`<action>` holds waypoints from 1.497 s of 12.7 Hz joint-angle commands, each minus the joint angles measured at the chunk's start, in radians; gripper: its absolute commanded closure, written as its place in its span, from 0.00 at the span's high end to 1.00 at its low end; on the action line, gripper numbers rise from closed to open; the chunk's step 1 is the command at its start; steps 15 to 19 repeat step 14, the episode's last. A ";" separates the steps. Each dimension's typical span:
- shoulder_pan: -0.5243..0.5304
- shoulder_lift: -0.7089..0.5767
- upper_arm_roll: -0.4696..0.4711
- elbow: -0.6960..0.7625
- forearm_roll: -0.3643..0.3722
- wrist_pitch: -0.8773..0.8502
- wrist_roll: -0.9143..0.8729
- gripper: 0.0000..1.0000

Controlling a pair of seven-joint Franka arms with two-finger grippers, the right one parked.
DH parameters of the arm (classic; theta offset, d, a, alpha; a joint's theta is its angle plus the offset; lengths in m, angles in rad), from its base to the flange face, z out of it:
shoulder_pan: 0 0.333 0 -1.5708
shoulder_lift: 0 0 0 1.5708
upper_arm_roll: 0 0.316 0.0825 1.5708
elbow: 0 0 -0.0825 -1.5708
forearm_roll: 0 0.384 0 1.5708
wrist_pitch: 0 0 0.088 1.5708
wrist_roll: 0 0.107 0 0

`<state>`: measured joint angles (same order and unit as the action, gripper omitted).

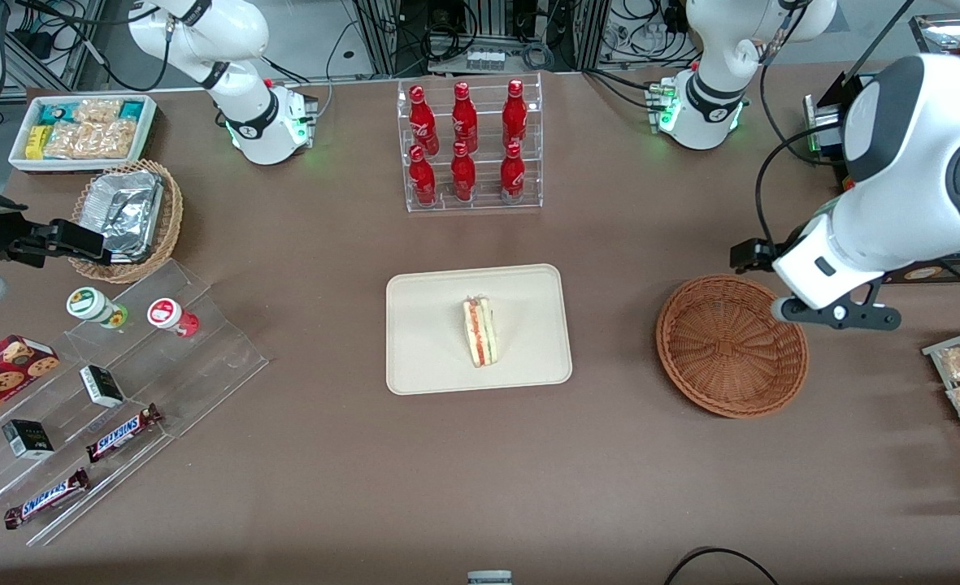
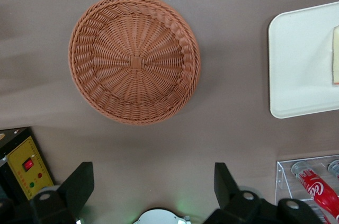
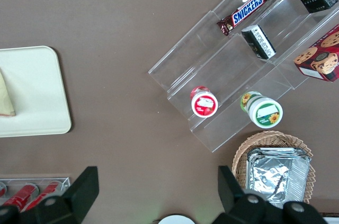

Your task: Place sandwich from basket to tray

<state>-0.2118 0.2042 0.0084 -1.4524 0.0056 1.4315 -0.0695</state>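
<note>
Sandwich (image 1: 479, 331): lying on the cream tray (image 1: 423, 357), mid-table. Wicker basket (image 1: 730, 344): holds nothing, toward the working arm's end. Left gripper (image 2: 153, 187): above the table beside the basket, fingers spread, holding nothing.

Sandwich (image 1: 480, 331) lies on my tray (image 1: 423, 366), near centre, cut edge w/ red/green layers up. Basket (image 1: 730, 345), round reddish-brown wicker, sits empty beside tray, toward working arm's end.
</note>
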 commanded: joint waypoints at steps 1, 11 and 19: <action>0.014 -0.075 -0.005 -0.060 0.016 -0.016 0.014 1.00; 0.276 -0.201 -0.176 -0.118 0.017 -0.092 0.082 1.00; 0.284 -0.265 -0.168 -0.190 0.017 -0.092 0.080 1.00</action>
